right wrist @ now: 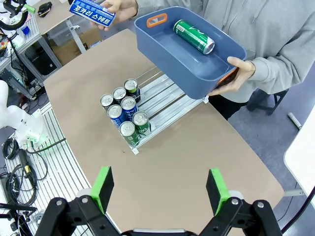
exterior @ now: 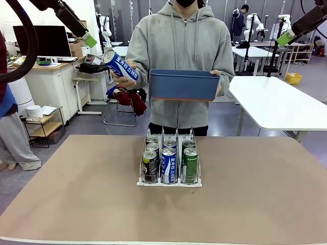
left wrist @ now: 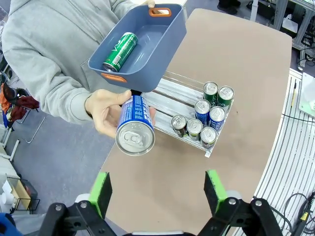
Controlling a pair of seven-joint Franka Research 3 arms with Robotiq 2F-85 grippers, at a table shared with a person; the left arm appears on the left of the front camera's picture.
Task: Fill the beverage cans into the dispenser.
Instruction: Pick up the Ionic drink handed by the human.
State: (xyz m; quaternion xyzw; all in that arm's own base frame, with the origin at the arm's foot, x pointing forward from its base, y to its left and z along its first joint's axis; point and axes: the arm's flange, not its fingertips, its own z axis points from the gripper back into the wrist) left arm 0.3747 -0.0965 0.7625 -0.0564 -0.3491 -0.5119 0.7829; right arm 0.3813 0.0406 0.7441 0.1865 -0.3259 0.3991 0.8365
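Front view: my left gripper (exterior: 88, 40) hangs high at the top left. My right gripper (exterior: 285, 38) hangs high at the top right. Both are well above the table (exterior: 71, 199). In the wrist views both sets of jaws are spread wide, with nothing between the flat green pads (left wrist: 101, 192).

The rack (exterior: 169, 182) sits in the middle of the flat brown table. It is small, with a white base, a low clear front lip and thin shiny wire walls that make three lanes. Seven cans stand in it, all tall, slim and round, with silver tops. The lane on my left has three black cans (exterior: 149, 167). The middle lane has two blue cans (exterior: 168, 165). The lane on my right has two green cans (exterior: 190, 165). They are packed close at the front lip.

A person (exterior: 176, 51) stands at the far side in a soft grey hoodie (exterior: 204, 46). One hand (right wrist: 237, 73) holds a blue plastic bin (exterior: 184, 85) up in the air, on the far side of the rack. The bin has round corners and orange handle holes. A loose green can (left wrist: 119, 51) lies on its side on the smooth bin floor. The other hand (left wrist: 104, 110) holds a blue-and-white can (left wrist: 135, 125) tilted in the air, its silver top turned to my left wrist camera.
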